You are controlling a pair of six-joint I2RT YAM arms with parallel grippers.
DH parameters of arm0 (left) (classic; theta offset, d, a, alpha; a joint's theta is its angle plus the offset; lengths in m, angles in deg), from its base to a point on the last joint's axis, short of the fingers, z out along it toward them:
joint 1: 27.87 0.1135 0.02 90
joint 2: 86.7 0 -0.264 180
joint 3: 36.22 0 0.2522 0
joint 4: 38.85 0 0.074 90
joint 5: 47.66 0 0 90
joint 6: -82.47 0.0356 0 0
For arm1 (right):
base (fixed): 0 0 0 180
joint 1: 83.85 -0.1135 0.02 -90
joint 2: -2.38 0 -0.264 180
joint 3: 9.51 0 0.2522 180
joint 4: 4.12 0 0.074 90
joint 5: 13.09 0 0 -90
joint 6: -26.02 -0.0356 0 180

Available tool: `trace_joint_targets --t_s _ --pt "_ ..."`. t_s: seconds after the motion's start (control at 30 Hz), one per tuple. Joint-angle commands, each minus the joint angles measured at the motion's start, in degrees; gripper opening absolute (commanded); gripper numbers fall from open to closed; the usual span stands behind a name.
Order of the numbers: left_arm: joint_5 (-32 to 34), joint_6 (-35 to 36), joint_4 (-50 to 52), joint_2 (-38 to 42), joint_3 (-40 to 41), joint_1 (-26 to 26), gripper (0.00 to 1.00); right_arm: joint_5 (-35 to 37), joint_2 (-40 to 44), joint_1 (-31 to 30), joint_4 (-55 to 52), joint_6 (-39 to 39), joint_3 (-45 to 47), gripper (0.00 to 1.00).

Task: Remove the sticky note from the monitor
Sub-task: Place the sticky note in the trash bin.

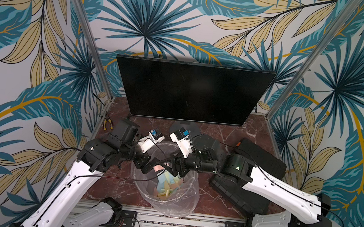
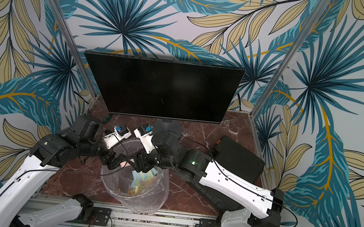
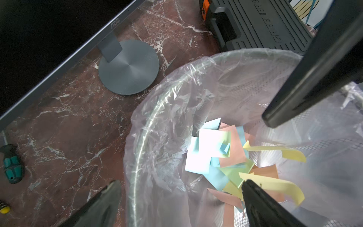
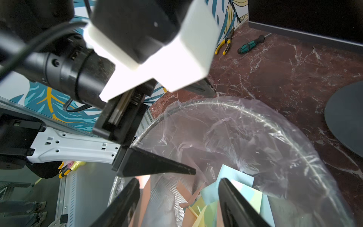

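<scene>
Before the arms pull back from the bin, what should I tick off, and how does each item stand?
1. Monitor screen free of sticky notes: ok, bare in both top views.
2. Left gripper open and empty: ok.
3. Right gripper open: ok, fingers apart.
4. Pink sticky note dropped clear: cannot tell; it shows right beside one right finger and may be clinging to it.
5. Both grippers over the lined mesh bin: ok.
</scene>
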Motion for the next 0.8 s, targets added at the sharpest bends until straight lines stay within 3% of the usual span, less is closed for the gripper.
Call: trace_joint_targets --t_s 0.0,0.37,0.77 --pt "2.1 1.3 -0.3 0.6 1.3 -0.2 1.0 1.1 -0.3 0.1 -1.5 0.1 -0.6 0.72" --pt "4.5 1.6 3.0 0.7 -4.5 -0.2 1.0 1.6 -1.8 0.3 -1.8 -1.1 -0.1 0.76" --pt "-1.3 2.8 6.2 2.8 -3.4 -0.1 1.0 -0.4 -2.1 1.4 0.3 -4.9 -0.5 0.82"
